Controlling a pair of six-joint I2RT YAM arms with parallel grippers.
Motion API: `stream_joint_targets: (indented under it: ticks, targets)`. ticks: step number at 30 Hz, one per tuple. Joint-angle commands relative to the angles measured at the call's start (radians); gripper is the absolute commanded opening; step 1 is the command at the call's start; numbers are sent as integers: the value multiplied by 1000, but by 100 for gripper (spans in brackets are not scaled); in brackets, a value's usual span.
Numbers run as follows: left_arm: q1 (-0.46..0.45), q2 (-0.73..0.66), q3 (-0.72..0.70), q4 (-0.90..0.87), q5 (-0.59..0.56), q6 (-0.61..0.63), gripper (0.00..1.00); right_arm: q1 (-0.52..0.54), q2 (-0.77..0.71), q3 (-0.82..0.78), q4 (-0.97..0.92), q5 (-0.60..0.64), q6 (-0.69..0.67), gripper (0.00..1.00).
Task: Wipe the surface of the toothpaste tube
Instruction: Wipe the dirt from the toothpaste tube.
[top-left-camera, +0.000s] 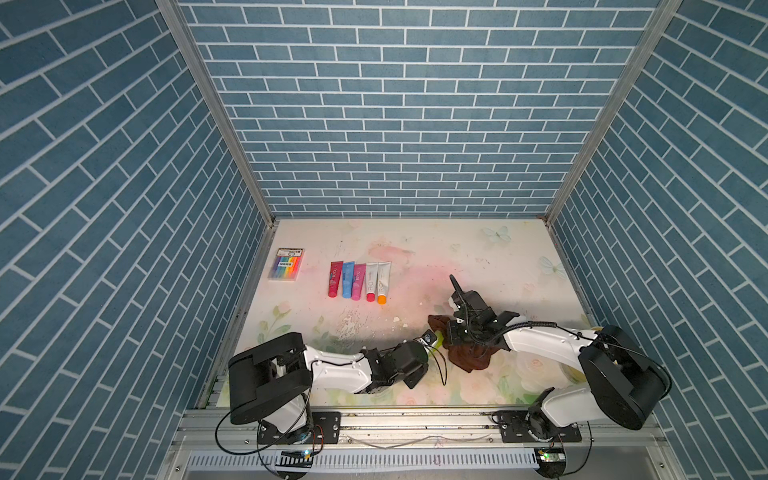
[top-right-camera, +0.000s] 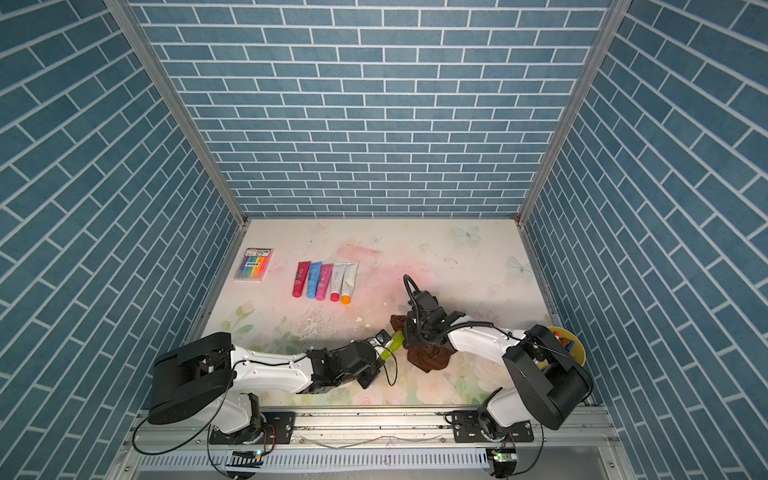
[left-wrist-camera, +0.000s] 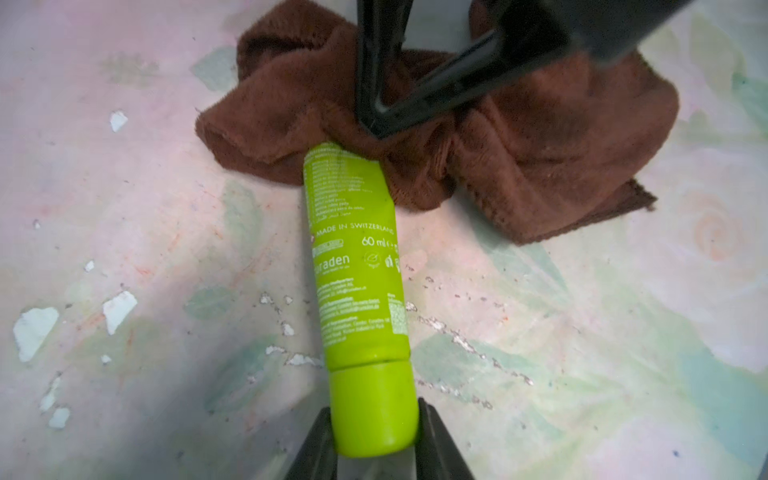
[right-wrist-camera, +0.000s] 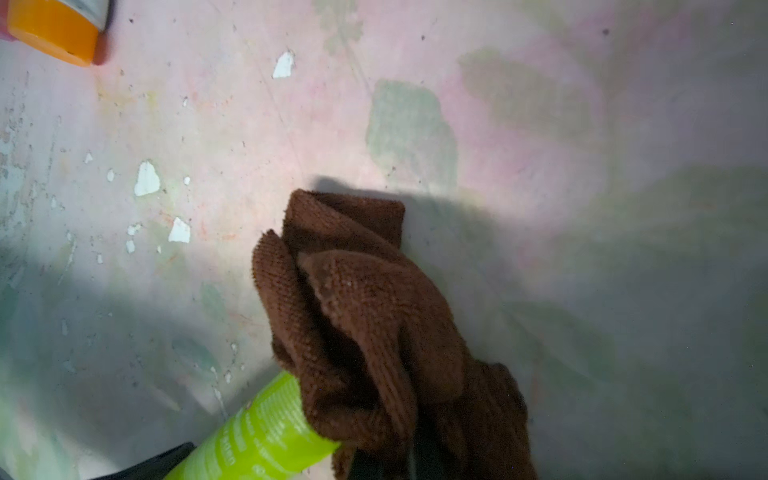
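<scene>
Toothpaste tube (left-wrist-camera: 357, 266), cap in left fingers (left-wrist-camera: 436, 444), points tail-first into cloth (left-wrist-camera: 540, 166).

Green tube (left-wrist-camera: 357, 257) reads "MADE IN SWITZERLAND", "60 ml".

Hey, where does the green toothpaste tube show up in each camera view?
Top view: green toothpaste tube, a sliver beside the brown cloth, front centre.
Top view: tube clearer, same spot.
Left wrist: whole tube, mid-picture, cap nearest the camera.
Right wrist: tube partly in frame.
Shared landmark: the brown cloth at its tail end.
</scene>
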Motion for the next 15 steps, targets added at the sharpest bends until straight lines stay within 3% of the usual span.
stream_joint_targets:
  ticks: [1,8,15]
  targets:
    - [-17,14,3,-56,41,13,0,60,-71,-11,-39,-6,4,0]
    - [-16,14,3,-56,37,12,0,104,-47,-23,123,-142,52,0]
    - [-18,10,2,-56,34,11,0,89,46,9,13,-22,38,0]
